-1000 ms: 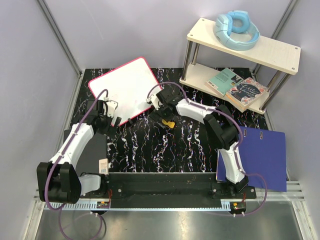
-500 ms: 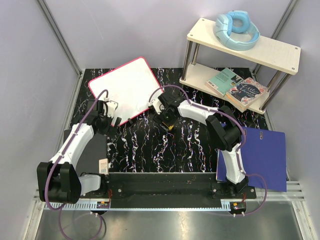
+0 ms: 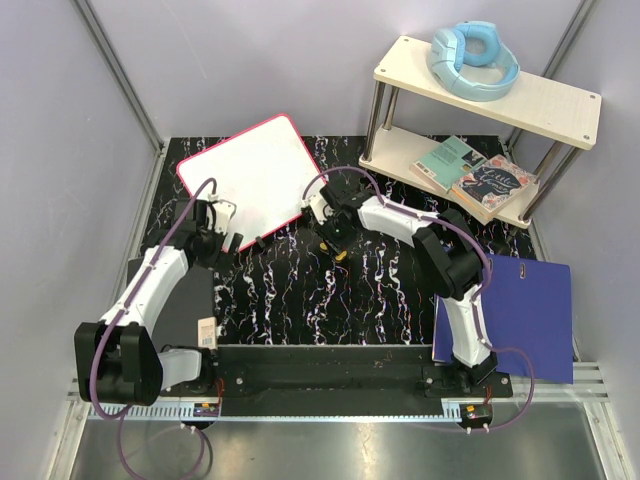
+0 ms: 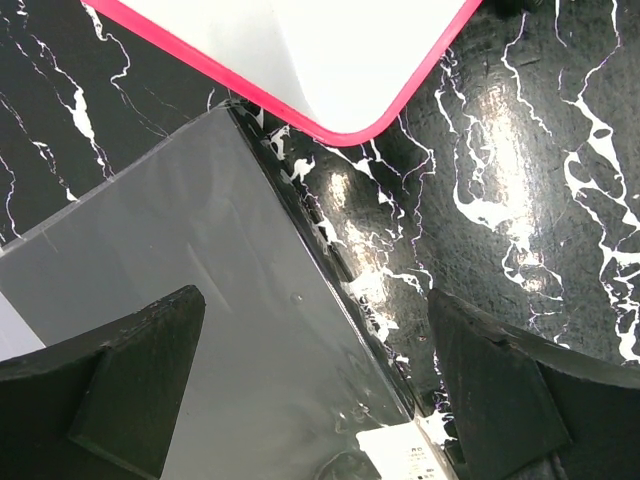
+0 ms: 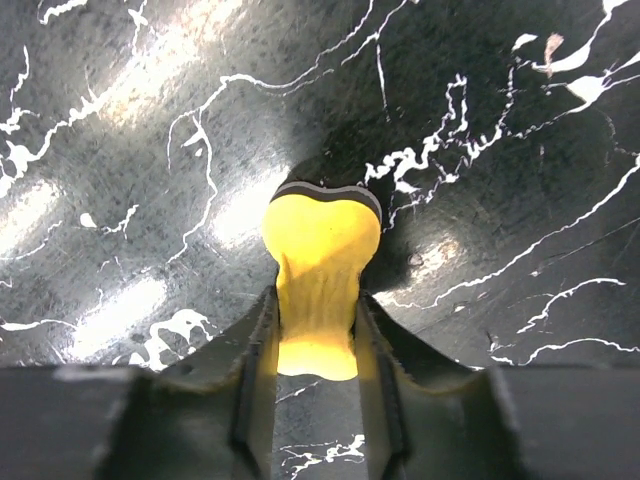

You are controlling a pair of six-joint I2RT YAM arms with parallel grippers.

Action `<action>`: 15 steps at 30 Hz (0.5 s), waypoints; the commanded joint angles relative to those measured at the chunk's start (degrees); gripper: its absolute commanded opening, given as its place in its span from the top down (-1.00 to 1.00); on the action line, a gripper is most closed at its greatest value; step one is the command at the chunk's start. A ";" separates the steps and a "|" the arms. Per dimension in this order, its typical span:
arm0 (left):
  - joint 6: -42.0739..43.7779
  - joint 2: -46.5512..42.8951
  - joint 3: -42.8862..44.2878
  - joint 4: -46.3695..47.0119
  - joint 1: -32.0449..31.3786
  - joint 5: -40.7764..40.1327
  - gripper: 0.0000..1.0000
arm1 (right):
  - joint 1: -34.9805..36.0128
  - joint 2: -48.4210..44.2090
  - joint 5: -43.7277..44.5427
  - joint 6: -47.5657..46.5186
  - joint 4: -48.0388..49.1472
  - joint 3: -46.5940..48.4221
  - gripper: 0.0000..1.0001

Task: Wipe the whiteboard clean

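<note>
The whiteboard (image 3: 250, 172) lies flat at the back left of the black marbled table, white with a red-pink rim; its near corner (image 4: 350, 60) shows in the left wrist view. My right gripper (image 3: 336, 240) (image 5: 317, 312) is just off the board's right edge and is shut on a small yellow eraser (image 5: 320, 240) (image 3: 342, 254), which is squeezed in between the fingers and rests on the table. At the board's near corner my left gripper (image 3: 225, 238) (image 4: 320, 370) stands open, holding nothing.
A black flat panel (image 4: 180, 280) (image 3: 188, 300) lies under the left gripper. At the back right a two-tier shelf (image 3: 560, 100) carries blue headphones (image 3: 472, 60) and books (image 3: 475, 175). A blue folder (image 3: 525, 315) lies at the right.
My right gripper has gone from open to shut on the yellow eraser, shifting slightly toward the table's front edge. The left arm has not moved.
</note>
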 commanded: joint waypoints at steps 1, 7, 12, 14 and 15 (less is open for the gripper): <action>-0.92 -0.02 3.73 1.57 1.11 1.71 -0.98 | -0.14 0.72 2.33 1.34 -0.59 2.29 0.42; -3.29 2.97 9.98 1.65 9.54 11.36 -0.98 | -1.89 -2.79 -1.18 5.19 0.99 2.20 0.68; -9.08 8.59 11.91 2.45 24.82 29.73 -0.98 | -2.51 -6.13 -5.66 11.34 6.78 2.20 0.96; -9.80 12.88 12.79 2.54 30.61 38.61 -0.98 | -2.51 -6.40 -6.63 13.19 9.06 2.64 1.00; -9.98 14.38 13.75 2.62 32.04 43.42 -0.97 | -2.51 -6.48 -7.07 14.77 9.77 3.25 1.00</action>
